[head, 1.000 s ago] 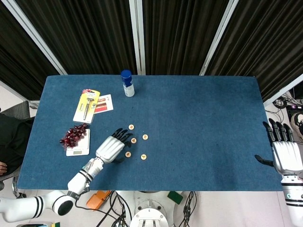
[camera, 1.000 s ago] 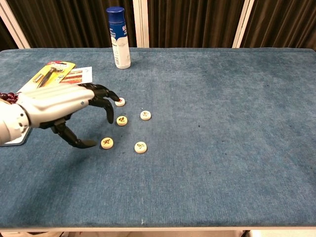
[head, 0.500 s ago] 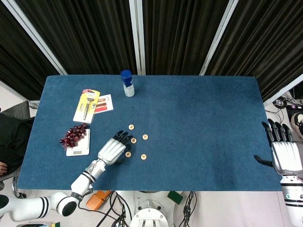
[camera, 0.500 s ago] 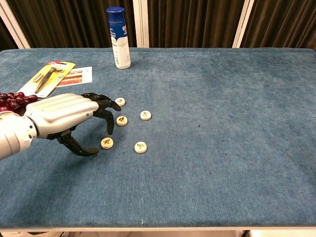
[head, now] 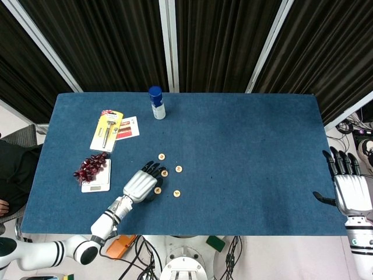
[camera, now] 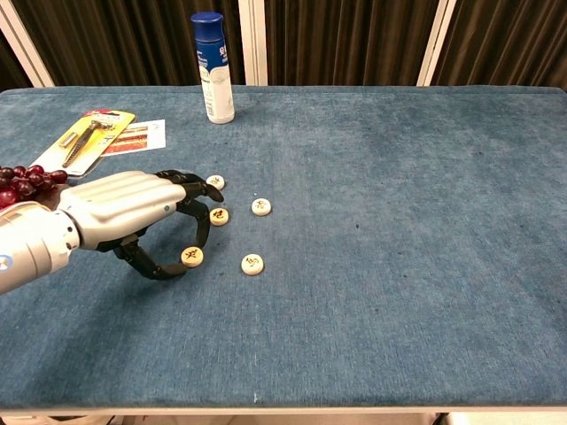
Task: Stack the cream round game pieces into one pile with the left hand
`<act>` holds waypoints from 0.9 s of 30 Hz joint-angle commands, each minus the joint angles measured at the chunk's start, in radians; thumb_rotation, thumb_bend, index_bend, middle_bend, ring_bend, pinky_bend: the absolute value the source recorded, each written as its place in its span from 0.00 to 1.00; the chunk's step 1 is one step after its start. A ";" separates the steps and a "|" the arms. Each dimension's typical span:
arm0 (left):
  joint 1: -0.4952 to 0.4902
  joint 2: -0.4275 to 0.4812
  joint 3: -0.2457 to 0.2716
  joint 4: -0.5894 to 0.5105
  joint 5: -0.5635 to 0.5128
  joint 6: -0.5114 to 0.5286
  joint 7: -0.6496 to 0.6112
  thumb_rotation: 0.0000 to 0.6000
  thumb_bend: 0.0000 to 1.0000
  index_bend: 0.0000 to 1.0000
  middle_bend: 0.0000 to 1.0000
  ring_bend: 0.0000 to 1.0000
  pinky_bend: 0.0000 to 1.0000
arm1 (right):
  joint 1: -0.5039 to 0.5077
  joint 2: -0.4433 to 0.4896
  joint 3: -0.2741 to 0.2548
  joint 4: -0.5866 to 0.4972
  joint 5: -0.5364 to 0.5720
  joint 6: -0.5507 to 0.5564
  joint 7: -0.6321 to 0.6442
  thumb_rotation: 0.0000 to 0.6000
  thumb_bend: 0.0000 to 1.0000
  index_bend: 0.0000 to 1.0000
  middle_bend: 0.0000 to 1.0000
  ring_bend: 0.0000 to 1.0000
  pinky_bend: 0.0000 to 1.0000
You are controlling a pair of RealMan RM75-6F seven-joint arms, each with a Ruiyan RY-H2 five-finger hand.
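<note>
Five cream round game pieces lie apart on the blue table cloth. In the chest view they are the far piece (camera: pixel 215 181), the middle-left piece (camera: pixel 219 216), the middle-right piece (camera: pixel 260 206), the near-left piece (camera: pixel 191 256) and the near-right piece (camera: pixel 252 264). My left hand (camera: pixel 124 217) arches over the near-left piece (head: pixel 157 190), thumb on its left and a curled fingertip (camera: pixel 203 243) just behind it. The piece lies flat on the cloth and I cannot tell whether anything touches it. My right hand (head: pixel 351 189) rests open at the table's right edge, fingers spread.
A blue-capped spray bottle (camera: pixel 213 66) stands at the back. A yellow tool package (camera: pixel 89 137) and a card lie at the left. Red grapes (head: pixel 90 166) sit on a small white scale (head: pixel 96 182) beside my left forearm.
My left hand has slid right and down toward the near-left piece, and its thumb and fingers have curled closer around it. The pieces and the right hand have not moved.
</note>
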 commanded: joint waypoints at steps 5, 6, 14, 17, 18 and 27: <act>-0.004 -0.005 0.004 0.006 -0.011 -0.003 -0.005 1.00 0.35 0.49 0.10 0.00 0.00 | 0.003 0.001 0.002 -0.003 0.007 -0.006 -0.001 1.00 0.09 0.00 0.02 0.00 0.02; -0.004 -0.006 0.003 0.006 -0.011 -0.002 -0.009 1.00 0.36 0.49 0.10 0.00 0.00 | 0.003 0.001 0.002 -0.003 0.008 -0.006 -0.001 1.00 0.09 0.00 0.02 0.00 0.02; -0.024 -0.011 -0.056 0.006 -0.018 0.023 -0.065 1.00 0.39 0.50 0.10 0.00 0.00 | 0.006 0.001 0.002 -0.005 0.007 -0.008 -0.006 1.00 0.09 0.00 0.02 0.00 0.02; -0.047 -0.023 -0.091 0.021 -0.043 0.013 -0.063 1.00 0.38 0.50 0.10 0.00 0.00 | 0.006 0.000 0.002 -0.004 0.007 -0.008 -0.005 1.00 0.09 0.00 0.02 0.00 0.02; -0.054 -0.028 -0.100 0.026 -0.052 0.008 -0.062 1.00 0.38 0.50 0.10 0.00 0.00 | 0.006 -0.001 0.002 -0.004 0.007 -0.008 -0.004 1.00 0.09 0.00 0.02 0.00 0.02; -0.113 -0.072 -0.141 0.088 -0.149 -0.039 -0.007 1.00 0.36 0.50 0.10 0.00 0.00 | 0.000 -0.002 0.000 0.011 0.015 -0.007 0.014 1.00 0.09 0.00 0.02 0.00 0.02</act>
